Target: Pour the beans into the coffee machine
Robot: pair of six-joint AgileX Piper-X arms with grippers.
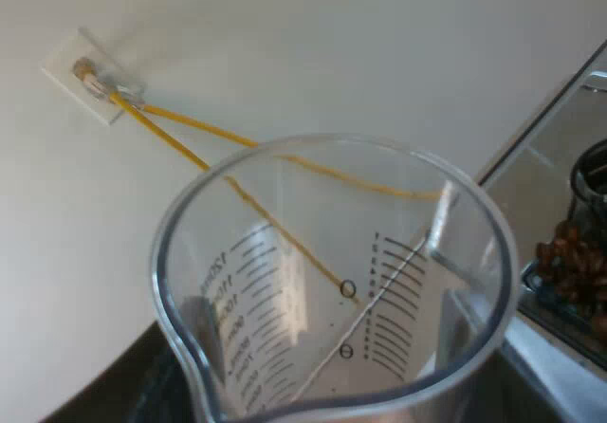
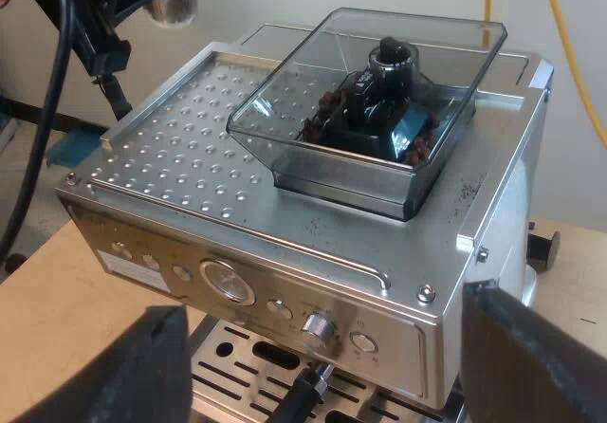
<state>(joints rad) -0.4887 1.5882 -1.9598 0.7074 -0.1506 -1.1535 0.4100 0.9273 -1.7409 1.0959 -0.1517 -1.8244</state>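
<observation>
The clear measuring glass [image 1: 332,281] is very close to the left wrist camera, mouth toward it, and looks empty. A dark finger [image 1: 194,323] shows through its wall, so my left gripper is shut on it. From the right wrist, my left gripper [image 2: 142,1] holds the glass [image 2: 173,6] in the air beyond the machine's dimpled top, off to the side of the bean hopper [image 2: 379,110]. Brown beans lie in the hopper [image 1: 569,262] around its black centre knob. My right gripper [image 2: 327,361] stands open at the espresso machine's [image 2: 285,243] front panel, holding nothing.
A dark holder handle [image 2: 296,404] pokes out under the machine's front, near the drip grille. Yellow cables [image 1: 190,129] run from a wall socket [image 1: 90,77] behind the machine. The machine stands on a wooden table [image 2: 47,290].
</observation>
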